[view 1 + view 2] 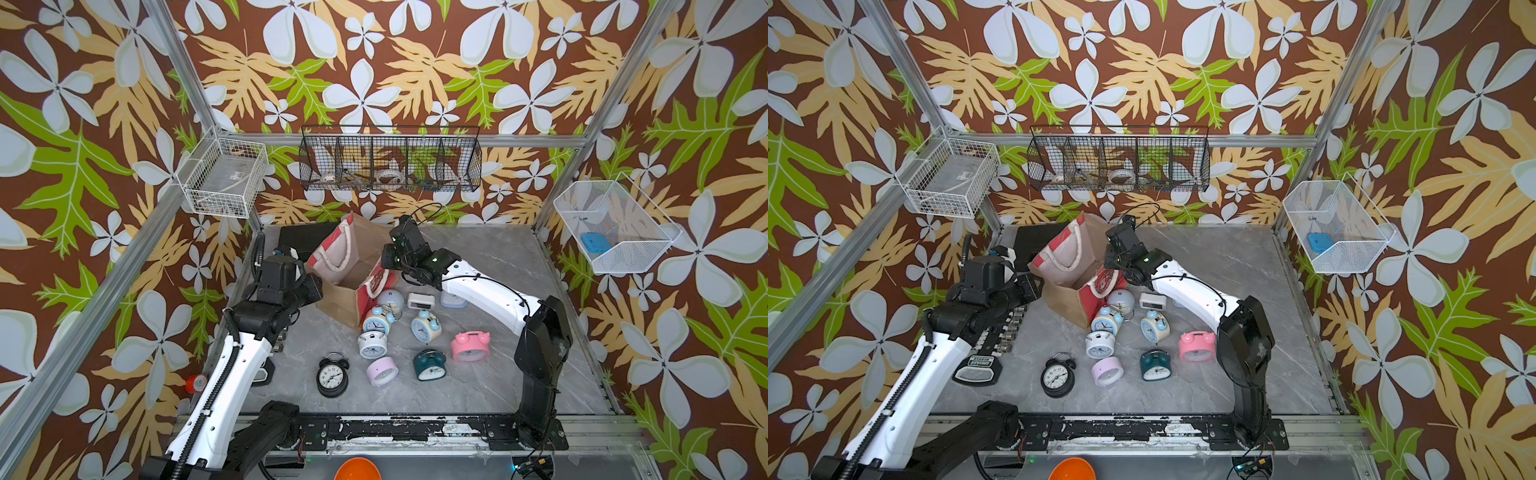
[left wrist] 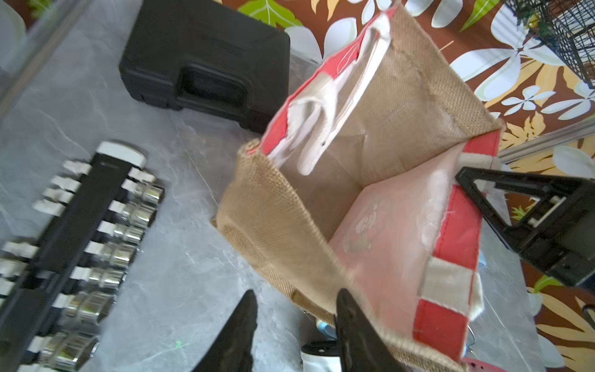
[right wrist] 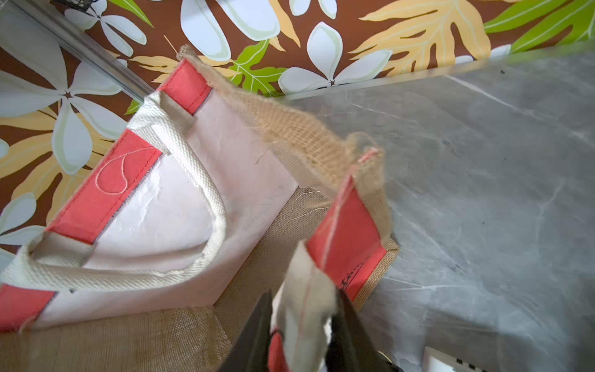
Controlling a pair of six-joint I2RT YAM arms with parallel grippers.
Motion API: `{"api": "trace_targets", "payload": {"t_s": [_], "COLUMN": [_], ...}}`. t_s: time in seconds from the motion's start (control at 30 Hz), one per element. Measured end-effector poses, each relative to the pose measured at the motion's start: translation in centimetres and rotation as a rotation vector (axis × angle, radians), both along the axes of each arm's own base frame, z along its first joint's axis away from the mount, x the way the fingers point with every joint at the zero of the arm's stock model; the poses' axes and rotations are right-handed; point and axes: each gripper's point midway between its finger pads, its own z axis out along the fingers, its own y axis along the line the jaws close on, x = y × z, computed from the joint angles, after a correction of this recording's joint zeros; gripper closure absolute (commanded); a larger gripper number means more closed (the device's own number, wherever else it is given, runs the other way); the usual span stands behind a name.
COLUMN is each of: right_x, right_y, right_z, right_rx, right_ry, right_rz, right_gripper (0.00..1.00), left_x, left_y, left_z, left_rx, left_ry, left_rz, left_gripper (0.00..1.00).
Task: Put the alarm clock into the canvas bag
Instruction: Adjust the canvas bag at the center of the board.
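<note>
nine alarm clocks (image 1: 331, 376), one canvas bag (image 1: 338, 303)

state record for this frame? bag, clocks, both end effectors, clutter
container: bag, upright, mouth open
contents: no clock visible inside
clocks: loose on the table in front of the bag, e.g. black clock, pink clock
left side: left end effector, jaws apart at the bag's burlap side
right side: right end effector, jaws around the front panel's rim at the handle; clamped or not, unclear
clutter: black case behind the bag; socket rail near the left arm
</note>
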Motion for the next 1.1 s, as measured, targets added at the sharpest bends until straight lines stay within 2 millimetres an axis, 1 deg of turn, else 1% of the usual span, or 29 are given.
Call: {"api": "trace_targets", "payload": {"t_s": [0.03,0.13,0.2,0.23,0.3,0.37,0.5,0.57,0.67,0.8,0.9,0.97,1.0,1.1], "right_x": [0.0,-0.3,-0.7,-0.8,-1.1,-1.9,-2.8,-3.1,-3.5,-3.5,-3.2,-3.1,-3.1,-3.1], "right_y": [0.0,0.0,-0.2,-0.3,-0.2,0.2,0.8,0.9,1.1,2.0,2.4,2.6,2.6,2.7], "right_z": [0.0,0.2,0.3,0.7,1.3,1.6,1.2,0.8,0.4,-0.5,-1.2,-1.3,-1.3,-1.2], "right_rx": [-0.005,-0.018,-0.024,-0.020,-0.013,-0.010,-0.010,-0.016,-0.019,-0.018,-0.027,-0.030,-0.032,-0.041], "right_ry": [0.001,0.001,0.009,0.005,-0.003,-0.003,0.011,0.023,0.034,0.053,0.064,0.065,0.064,0.055], "right_rz": [0.005,0.021,0.023,0.024,0.030,0.047,0.074,0.079,0.088,0.111,0.115,0.119,0.124,0.139], "right_gripper": [0.47,0.38,0.36,0.35,0.35,0.34,0.34,0.35,0.36,0.41,0.49,0.55,0.59,0.67], "left_x": [0.5,2.1,3.4,4.1,5.3,6.7,9.7,11.3,12.6,13.7,15.2,15.5,15.3,14.1], "left_y": [0.2,0.4,0.4,0.4,0.3,0.2,-0.3,-0.9,-1.6,-2.0,-2.2,-2.4,-2.6,-2.4], "left_z": [0.6,1.9,2.7,3.0,3.4,3.3,2.8,2.8,3.0,3.5,2.6,1.0,0.1,-2.6], "left_rx": [0.032,0.118,0.178,0.211,0.267,0.321,0.402,0.427,0.467,0.518,0.541,0.534,0.527,0.513], "left_ry": [-0.006,-0.011,-0.019,-0.022,-0.029,-0.025,-0.008,-0.011,-0.021,-0.036,-0.019,0.019,0.043,0.116], "left_rz": [-0.005,-0.040,-0.067,-0.083,-0.119,-0.157,-0.224,-0.265,-0.309,-0.337,-0.357,-0.375,-0.389,-0.399], "left_gripper": [0.48,0.44,0.43,0.43,0.43,0.43,0.43,0.43,0.41,0.38,0.38,0.40,0.45,0.62]}}
